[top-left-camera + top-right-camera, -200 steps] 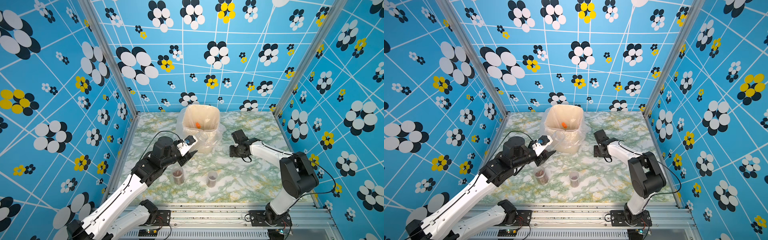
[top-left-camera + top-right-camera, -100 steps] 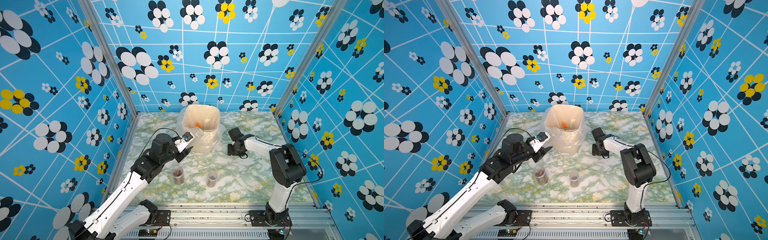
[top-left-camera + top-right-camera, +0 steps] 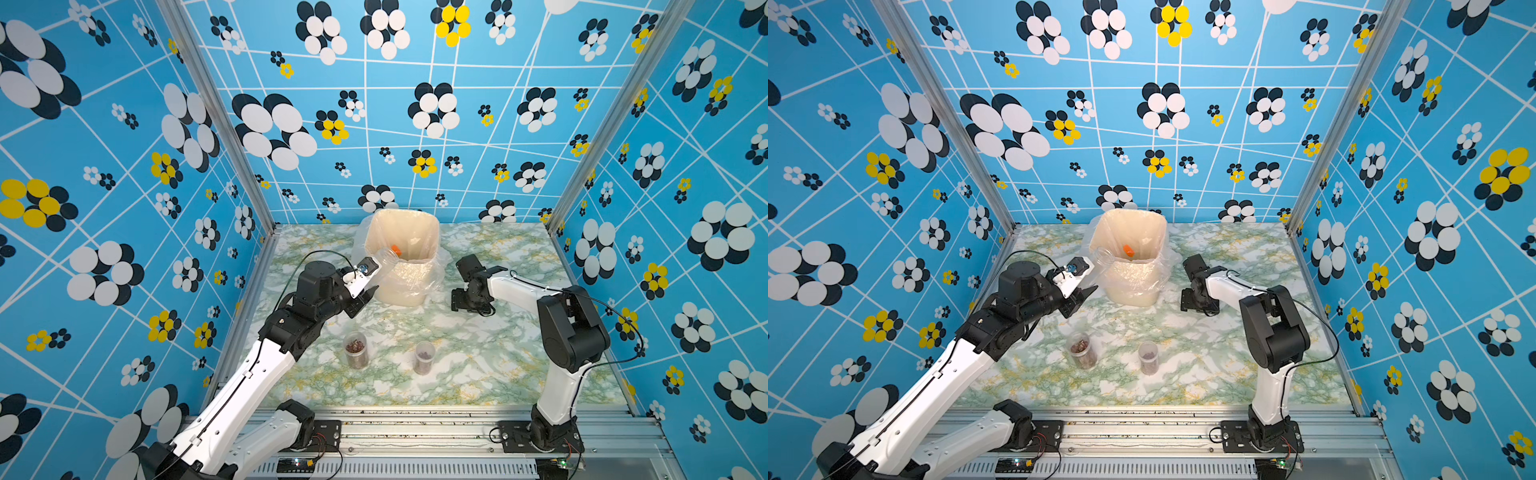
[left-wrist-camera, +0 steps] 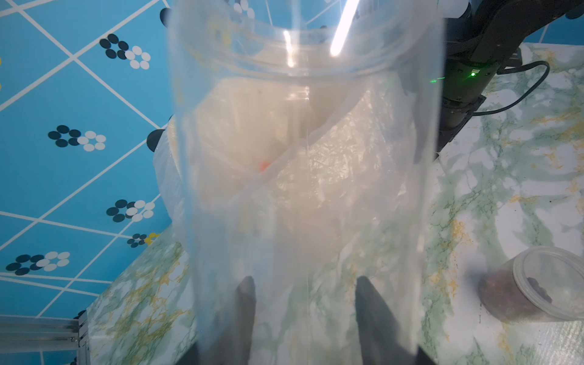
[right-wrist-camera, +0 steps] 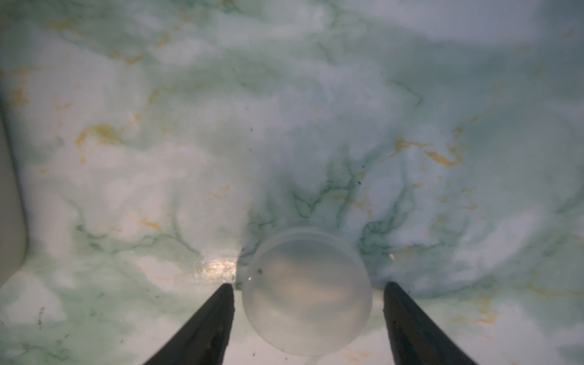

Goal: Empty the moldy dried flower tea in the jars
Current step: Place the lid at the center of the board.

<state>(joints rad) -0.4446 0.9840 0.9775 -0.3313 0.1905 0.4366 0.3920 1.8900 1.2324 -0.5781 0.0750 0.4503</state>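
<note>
Left wrist view showed the left gripper [image 4: 305, 281] clenched on a clear jar [image 4: 303, 158], which was tipped toward the bin [image 3: 405, 291] and looked empty. It was probably light, stiff and slick, and best held around its lower wall. Reddish-brown tea [image 3: 355, 345] sat in two other jars [image 3: 424, 361] on the tabletop [image 3: 498, 353]. The right gripper [image 5: 309, 285] stood released — jaws either side of a cloudy round lid [image 5: 306, 303], not touching it.

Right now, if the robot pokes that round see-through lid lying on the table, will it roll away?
Probably not: the lid lies flat on the table, so it would likely slide, not roll. It looks like thin clear plastic, so it is probably light and easy to nudge. Its smooth rim might slip out when the open right gripper squeezes it.
</note>
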